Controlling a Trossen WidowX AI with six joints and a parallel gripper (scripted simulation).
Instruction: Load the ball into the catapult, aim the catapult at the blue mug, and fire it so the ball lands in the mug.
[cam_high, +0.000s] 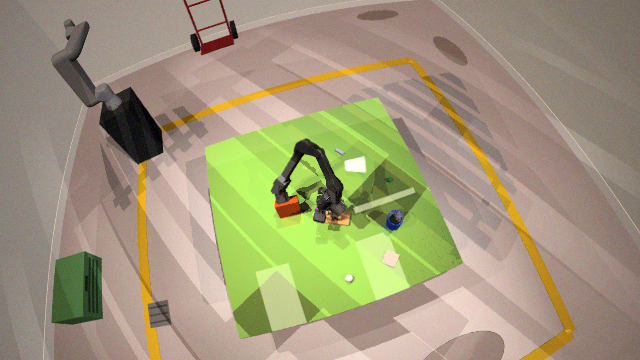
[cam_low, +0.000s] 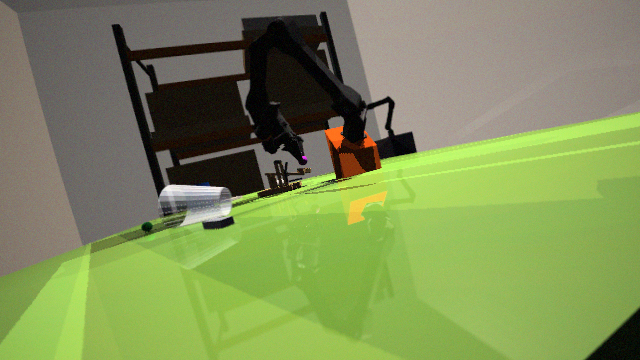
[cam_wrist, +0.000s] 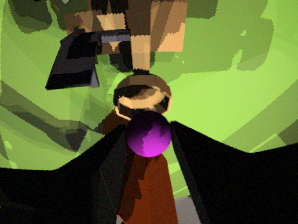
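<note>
My gripper (cam_wrist: 148, 128) is shut on a small purple ball (cam_wrist: 149, 133). The ball also shows in the exterior view (cam_low: 303, 159). It hangs just above the round wooden cup (cam_wrist: 141, 92) of the catapult (cam_high: 336, 216). The wooden catapult (cam_low: 281, 182) stands on the green mat beside the arm's orange base (cam_high: 287, 206). The blue mug (cam_high: 394, 219) stands to the right of the catapult on the mat. In the exterior view the mug is mostly hidden behind a clear cylinder (cam_low: 195, 202).
A small green ball (cam_high: 388, 179) and a white ball (cam_high: 349, 278) lie on the mat. A tan tile (cam_high: 390, 258), a white patch (cam_high: 355, 164) and a small grey block (cam_high: 340, 150) also lie there. A dark shelf rack (cam_low: 200, 125) stands behind.
</note>
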